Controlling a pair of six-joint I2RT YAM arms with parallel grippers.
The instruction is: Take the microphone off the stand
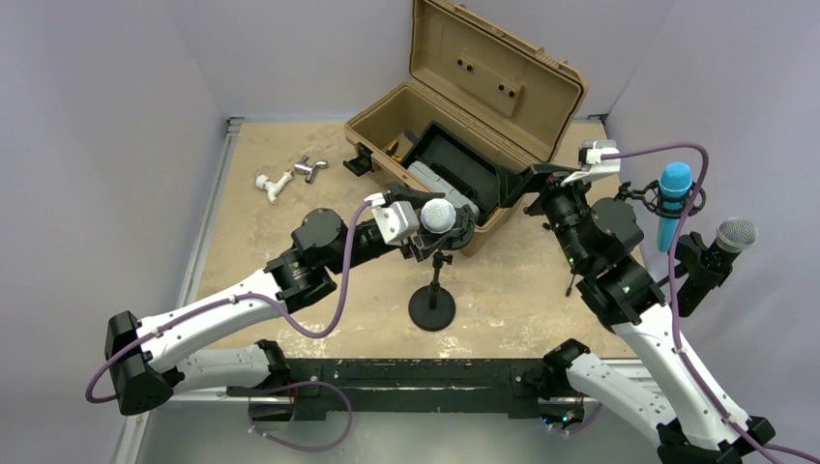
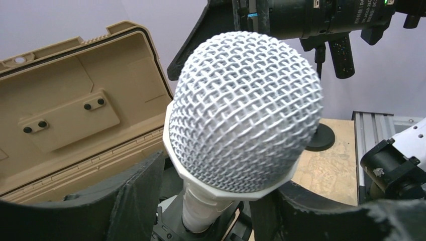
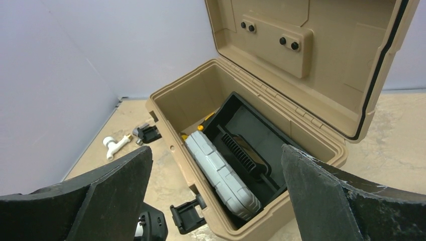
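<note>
Bracketing the microphone (image 1: 437,215) just below its mesh head, the left fingers (image 2: 125,206) stand at a middling width, one on each side of the white neck. In the left wrist view a sliver of space seems to show on both sides, so I cannot tell whether they touch it or grip it yet. The microphone sits tilted in the clip of the stand (image 1: 432,307) at the centre of the overhead frame, and the stand's round base lies flat on the table (image 1: 247,222).

Taking it by the neck looks deliberate. The mesh ball is wide and rounded, while the neck gives two opposing sides to pinch and lies along the line on which the body should slide out of the clip.

The left arm (image 1: 242,300) runs from the lower left of the overhead frame diagonally up and to the right. Its forearm is close to level and its wrist is at the height of the head.

The right arm (image 1: 629,290) rises from the lower right, folded back on itself, with its wrist turned toward the open tan case (image 1: 464,106). The right fingers (image 3: 100,196) are spread wide with nothing between them, and only the case interior shows in the gap. It is parked close to the microphone and stand. If the light base lifts with the pull, it may be needed to pin it down.
</note>
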